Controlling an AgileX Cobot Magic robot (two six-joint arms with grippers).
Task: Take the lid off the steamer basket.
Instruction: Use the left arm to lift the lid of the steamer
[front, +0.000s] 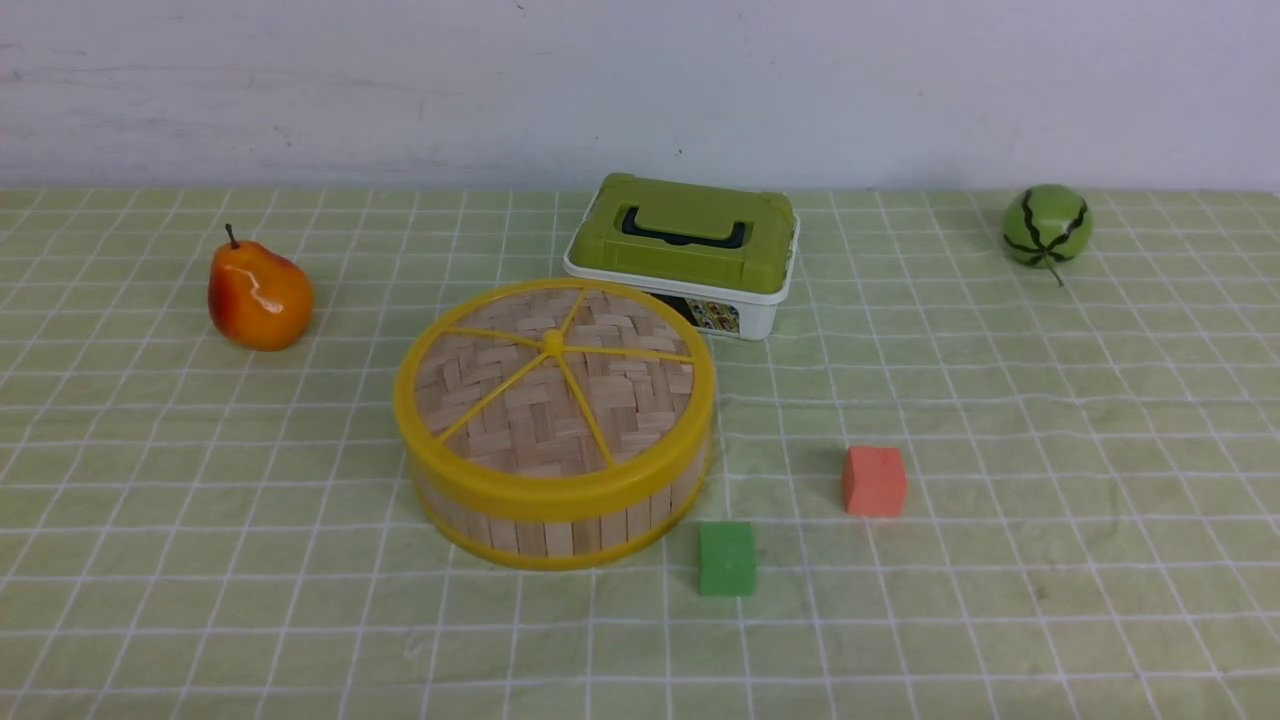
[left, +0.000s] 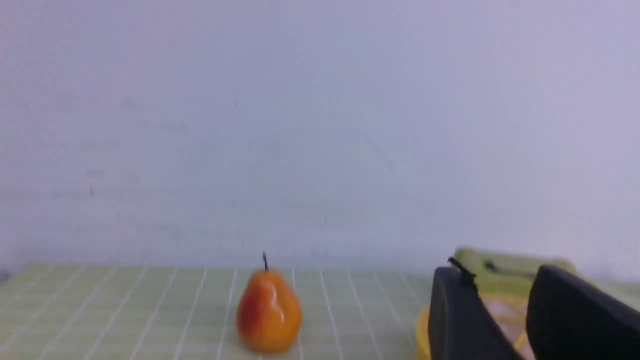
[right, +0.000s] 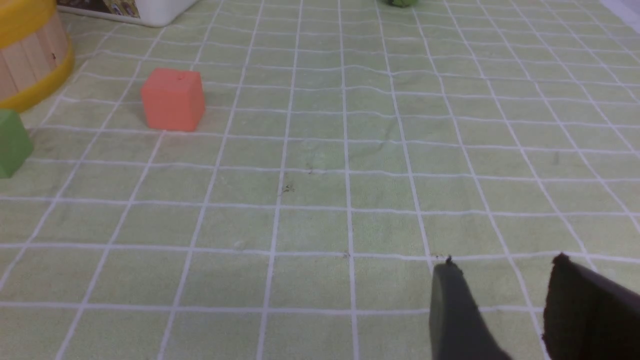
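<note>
The steamer basket (front: 560, 530) stands at the middle of the table, and the lid (front: 553, 385) sits on it, closed. Neither gripper shows in the front view. In the left wrist view my left gripper (left: 500, 272) is open and empty, with the lid (left: 505, 320) partly visible between and beyond its black fingers. In the right wrist view my right gripper (right: 505, 262) is open and empty above bare tablecloth. The basket's wall (right: 25, 55) is at that frame's edge, well away from the gripper.
A pear (front: 258, 297) lies left of the basket. A green-and-white box (front: 685, 250) stands just behind it. A red cube (front: 873, 481) and a green cube (front: 726, 559) lie to its front right. A small watermelon ball (front: 1046, 225) is at the far right.
</note>
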